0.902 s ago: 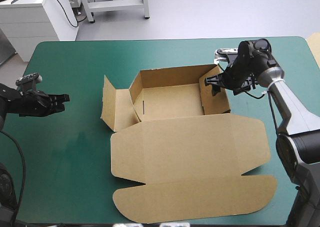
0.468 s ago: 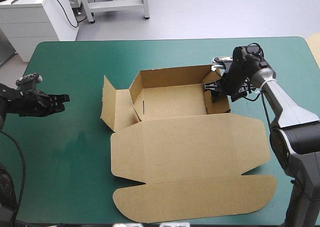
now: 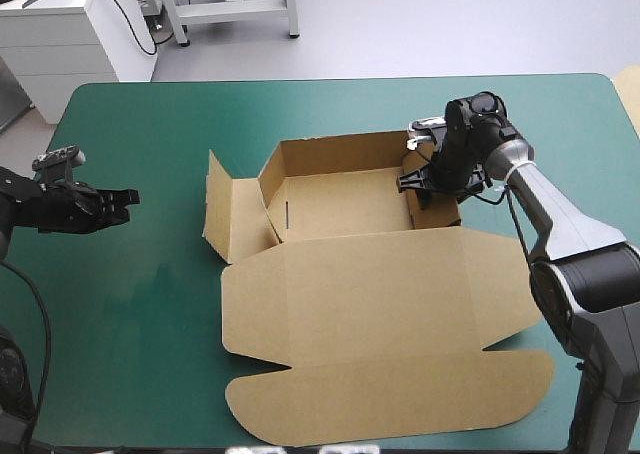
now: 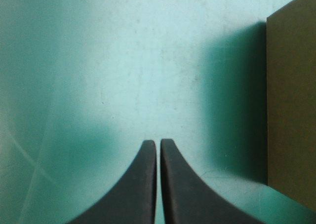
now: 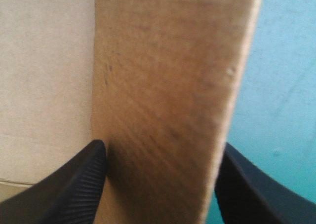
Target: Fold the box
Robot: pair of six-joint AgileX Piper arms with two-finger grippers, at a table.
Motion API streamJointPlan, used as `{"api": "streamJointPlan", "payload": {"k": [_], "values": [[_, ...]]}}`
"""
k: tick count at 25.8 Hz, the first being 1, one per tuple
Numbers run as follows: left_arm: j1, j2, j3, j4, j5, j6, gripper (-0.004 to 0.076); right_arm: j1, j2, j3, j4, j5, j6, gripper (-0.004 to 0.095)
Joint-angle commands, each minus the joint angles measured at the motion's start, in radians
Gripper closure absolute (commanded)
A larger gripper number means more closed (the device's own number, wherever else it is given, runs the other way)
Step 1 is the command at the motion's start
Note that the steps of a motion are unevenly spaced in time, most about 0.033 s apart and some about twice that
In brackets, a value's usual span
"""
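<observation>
The brown box (image 3: pixel 340 202) lies mid-table as an open tray, its back and side walls raised and its wide lid (image 3: pixel 380 314) flat toward the near edge. One side flap (image 3: pixel 225 209) stands splayed out on its left. My right gripper (image 3: pixel 420 181) is at the tray's right wall, open. In the right wrist view the gripper (image 5: pixel 160 147) has that wall (image 5: pixel 168 76) between its spread fingers (image 5: pixel 74 184). My left gripper (image 3: pixel 128 202) hovers over bare cover well left of the box, shut (image 4: pixel 158 142) on nothing. The box flap's edge (image 4: pixel 291 95) shows ahead of it.
Teal-green cover (image 3: pixel 150 304) lies open to the left of the box and along the far edge (image 3: pixel 330 104). A pale tan sheet edge (image 3: pixel 631 89) shows just beyond the table's right edge.
My right gripper has lowered onto the box's right wall, now straddling it. The left arm and the box have not moved.
</observation>
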Motion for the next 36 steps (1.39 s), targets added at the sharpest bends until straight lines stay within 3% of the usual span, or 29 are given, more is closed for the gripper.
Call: {"api": "streamJointPlan", "payload": {"k": [1,4,5,16,31,36], "values": [[0.003,-0.041,-0.024,-0.038,-0.005,0.004,0.0717,-0.003,-0.056,-0.022,-0.011,0.013,-0.009,0.0522],[0.003,-0.041,-0.024,-0.038,-0.003,0.004,0.0717,-0.003,-0.056,-0.022,-0.007,0.013,-0.024,0.0890],[0.003,-0.041,-0.024,-0.038,-0.001,0.004,0.0717,-0.003,-0.056,-0.022,-0.007,0.013,-0.024,0.0922],[0.003,-0.041,-0.024,-0.058,-0.012,0.004,0.0717,-0.026,-0.112,-0.053,0.032,0.013,-0.069,0.0928],[0.003,-0.041,-0.024,-0.103,-0.007,0.025,0.0717,-0.050,-0.615,-0.054,0.096,0.013,-0.048,0.0929],[-0.012,-0.041,-0.024,-0.159,0.013,0.026,0.0725,-0.050,-0.674,-0.054,0.167,0.008,-0.069,0.0929]]}}
